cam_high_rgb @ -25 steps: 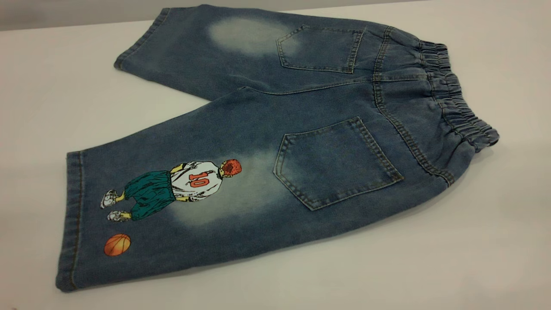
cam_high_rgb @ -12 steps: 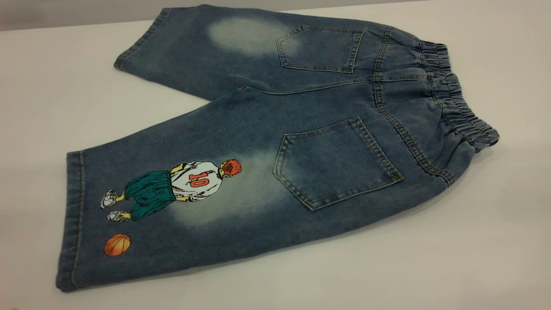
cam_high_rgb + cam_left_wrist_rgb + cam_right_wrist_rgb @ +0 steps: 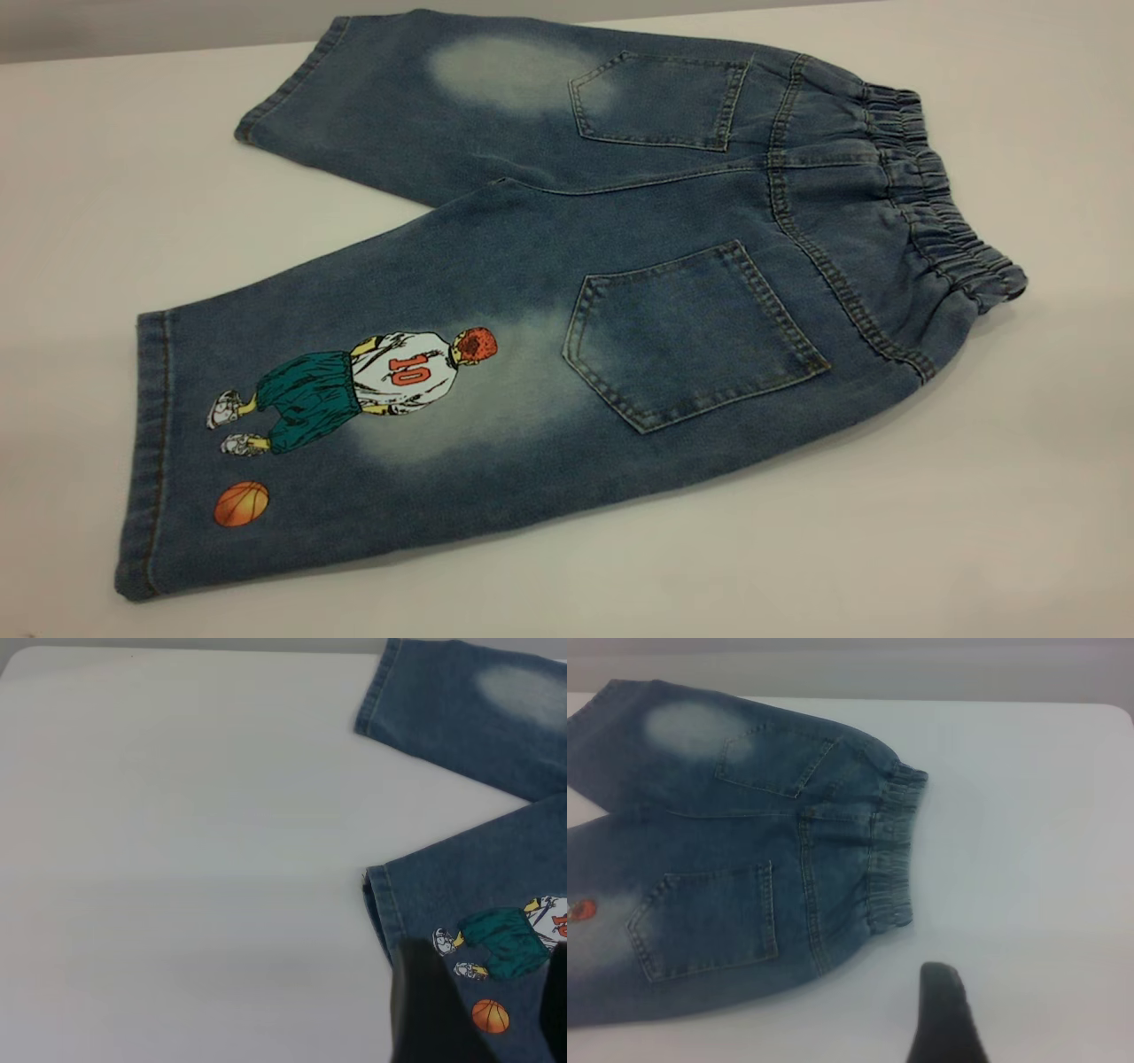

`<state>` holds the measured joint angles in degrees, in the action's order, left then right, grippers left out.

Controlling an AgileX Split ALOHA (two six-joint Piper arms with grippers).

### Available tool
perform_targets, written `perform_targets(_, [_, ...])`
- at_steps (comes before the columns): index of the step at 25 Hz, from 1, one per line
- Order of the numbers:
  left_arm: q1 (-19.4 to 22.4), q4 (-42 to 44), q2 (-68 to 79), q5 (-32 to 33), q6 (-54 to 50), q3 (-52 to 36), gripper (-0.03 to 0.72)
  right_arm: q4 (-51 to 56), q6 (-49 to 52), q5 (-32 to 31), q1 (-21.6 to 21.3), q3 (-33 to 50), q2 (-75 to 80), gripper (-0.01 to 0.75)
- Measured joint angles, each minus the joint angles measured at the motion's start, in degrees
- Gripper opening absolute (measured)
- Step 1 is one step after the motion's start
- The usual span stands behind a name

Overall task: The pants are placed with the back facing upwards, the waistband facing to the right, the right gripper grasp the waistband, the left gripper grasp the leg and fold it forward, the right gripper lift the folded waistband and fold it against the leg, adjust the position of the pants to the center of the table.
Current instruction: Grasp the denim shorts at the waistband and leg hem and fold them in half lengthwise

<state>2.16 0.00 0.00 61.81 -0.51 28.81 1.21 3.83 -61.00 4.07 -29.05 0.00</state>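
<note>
Pants (image 3: 567, 292): laid flat and unfolded on the table (image 3: 974, 532), back side up, both back pockets showing; legs spread apart in a V toward the exterior view's left.
Waistband (image 3: 939, 204): gathered elastic edge at the exterior view's right, resting on the table, not gripped.
Leg (image 3: 354, 425): the printed leg is the nearer one in the exterior view, with player and orange ball close to the hem; it lies flat and untouched.
Left gripper (image 3: 478, 1010): not visible in the exterior view; in the left wrist view two dark fingers (image 3: 425, 1010) are seen spread apart, poised over the printed leg near the hem, the ball showing between them. Contact with the cloth has not been made.
Right gripper (image 3: 948, 1019): not visible in the exterior view; only one dark finger (image 3: 943, 1010) is shown in the right wrist view, over bare table near the waistband's near corner and clear of the cloth. The gripper is partly open.
Step in hand: judged to be the approach before the first grasp; no fold has been made.
Next move: the waistband corner is to be reached and pinched by the right gripper, the leg hem by the left; both denim layers should be caught so the fold carries evenly.
</note>
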Motion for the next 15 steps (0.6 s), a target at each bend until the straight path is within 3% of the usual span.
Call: perform_targets(15, [0.0, 0.5, 0.8, -0.7, 1.4, 0.6, 0.311, 7.5, 0.6, 1.4, 0.0, -0.1, 0.0, 0.408])
